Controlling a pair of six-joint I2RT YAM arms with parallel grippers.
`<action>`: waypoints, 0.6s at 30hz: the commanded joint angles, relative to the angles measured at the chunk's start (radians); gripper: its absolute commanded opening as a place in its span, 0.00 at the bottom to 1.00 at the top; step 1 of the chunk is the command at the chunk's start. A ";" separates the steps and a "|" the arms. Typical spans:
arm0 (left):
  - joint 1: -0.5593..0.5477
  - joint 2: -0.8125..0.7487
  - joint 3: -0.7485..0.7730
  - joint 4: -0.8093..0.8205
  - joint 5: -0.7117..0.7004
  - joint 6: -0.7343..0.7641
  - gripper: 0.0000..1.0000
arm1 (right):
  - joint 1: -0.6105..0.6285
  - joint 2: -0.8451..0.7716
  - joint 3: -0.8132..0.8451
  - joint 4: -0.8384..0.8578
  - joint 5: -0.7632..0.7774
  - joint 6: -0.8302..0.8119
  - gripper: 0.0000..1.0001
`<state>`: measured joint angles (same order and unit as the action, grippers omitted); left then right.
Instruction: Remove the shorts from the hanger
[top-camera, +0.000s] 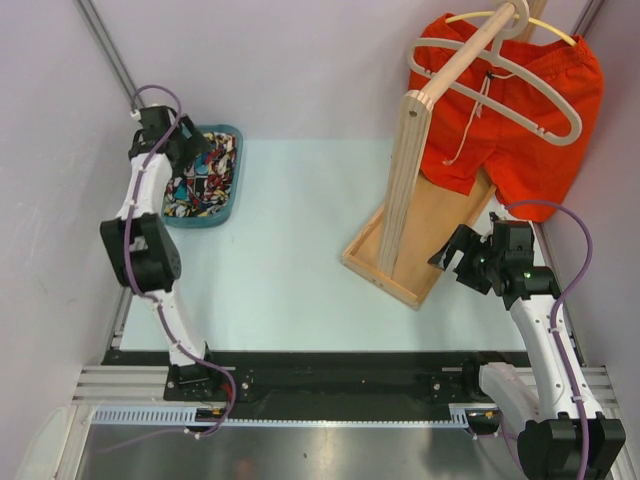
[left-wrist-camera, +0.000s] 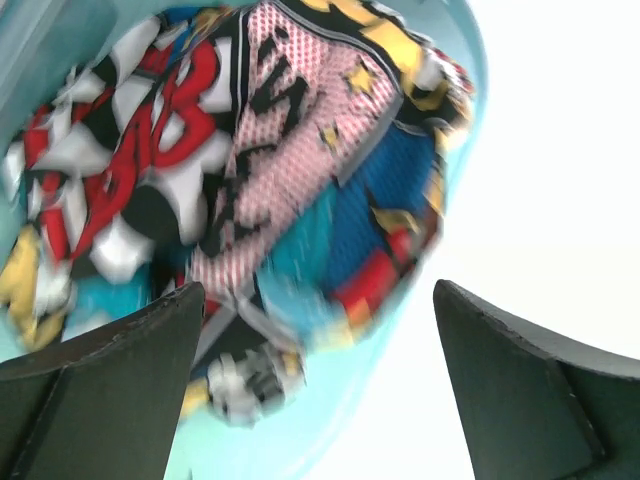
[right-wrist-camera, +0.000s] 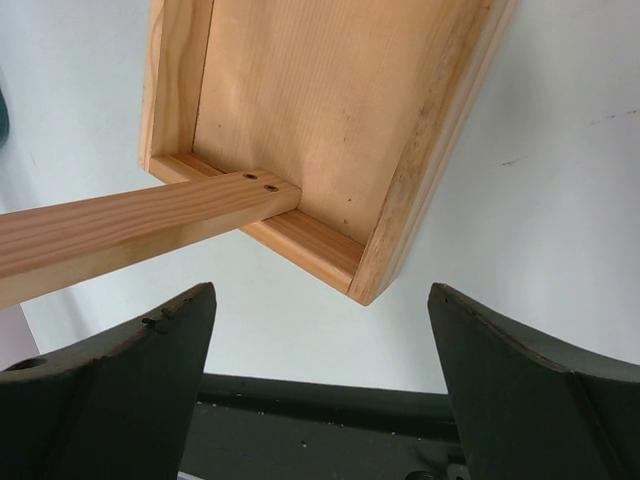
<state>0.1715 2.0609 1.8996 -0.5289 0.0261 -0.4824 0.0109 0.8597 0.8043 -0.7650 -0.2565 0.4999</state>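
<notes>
On your left, the multicoloured comic-print fabric shorts (top-camera: 200, 188) lie bundled in the teal plastic basket (top-camera: 233, 165). Your left hand (top-camera: 183, 140) hovers over them, fingers spread wide and holding nothing. If you lift carelessly, a fingertip could snag the cloth and drag it over the rim.

To the right, the plain orange-red shorts (top-camera: 530, 155) hang from the yellow plastic hanger (top-camera: 520, 105) on the rod (top-camera: 470, 50) of the wooden rack (top-camera: 405, 180). Your right hand (top-camera: 455, 255), also wide and empty, sits low over the pale surface (top-camera: 300, 260) beside the rack's base (top-camera: 440, 225). A sideways tug on the shorts may slide the hanger off the rod or tip the rack.
</notes>
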 joint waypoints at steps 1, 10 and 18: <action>-0.015 -0.354 -0.255 0.094 0.056 -0.123 1.00 | -0.003 -0.013 0.018 0.020 -0.013 0.000 0.92; -0.492 -0.695 -0.742 0.231 0.097 -0.064 1.00 | -0.037 -0.093 0.026 0.026 0.020 0.048 0.91; -0.797 -1.082 -1.178 0.329 0.121 -0.081 0.99 | -0.075 -0.106 0.061 0.018 0.101 0.045 0.91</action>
<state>-0.5610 1.1767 0.8425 -0.2714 0.1333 -0.5594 -0.0429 0.7620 0.8143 -0.7624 -0.2142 0.5346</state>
